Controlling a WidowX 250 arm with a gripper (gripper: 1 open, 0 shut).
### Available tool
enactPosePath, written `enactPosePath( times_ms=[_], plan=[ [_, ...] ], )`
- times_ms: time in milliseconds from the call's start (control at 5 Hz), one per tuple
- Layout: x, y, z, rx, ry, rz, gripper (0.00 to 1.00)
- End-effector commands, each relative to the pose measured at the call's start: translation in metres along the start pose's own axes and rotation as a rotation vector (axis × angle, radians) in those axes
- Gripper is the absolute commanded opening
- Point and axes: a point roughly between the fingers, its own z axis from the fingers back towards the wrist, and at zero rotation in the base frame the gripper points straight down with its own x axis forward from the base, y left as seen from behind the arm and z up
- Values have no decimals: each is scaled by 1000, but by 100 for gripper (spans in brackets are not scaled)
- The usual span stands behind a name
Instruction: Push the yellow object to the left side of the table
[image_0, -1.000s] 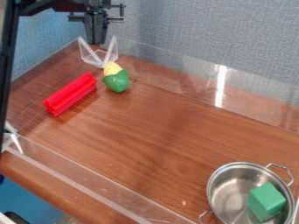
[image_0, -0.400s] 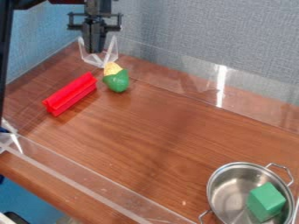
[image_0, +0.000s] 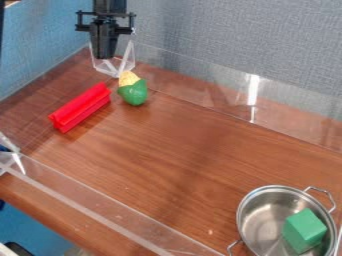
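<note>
The yellow object (image_0: 131, 88), a small rounded toy with a pale yellow top and a green bottom, rests on the brown wood table (image_0: 187, 140) near the far left corner. My gripper (image_0: 104, 54) hangs above and behind it, slightly to its left, close to the clear back wall. The dark fingers point down and are pressed together, shut, with nothing between them. A gap separates the fingertips from the toy.
A red rectangular block (image_0: 82, 106) lies to the toy's front left. A metal pot (image_0: 267, 215) at the front right corner holds a green cube (image_0: 305, 231). Low clear plastic walls (image_0: 234, 90) line the table's edges.
The gripper has shifted a little to the left and rolled about its axis. The dark arm link along the left edge has left the view. The toy has not moved.
</note>
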Motion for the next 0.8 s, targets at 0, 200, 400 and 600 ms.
enactPosePath(
  times_ms=[0,200,400,600],
  plan=[
    [-8,-1,32,29,-102,6,0],
    [-10,-1,34,46,-94,-66,0],
    [-13,-2,37,63,-85,-138,0],
    [-15,-8,33,58,-84,-148,0]
  ],
)
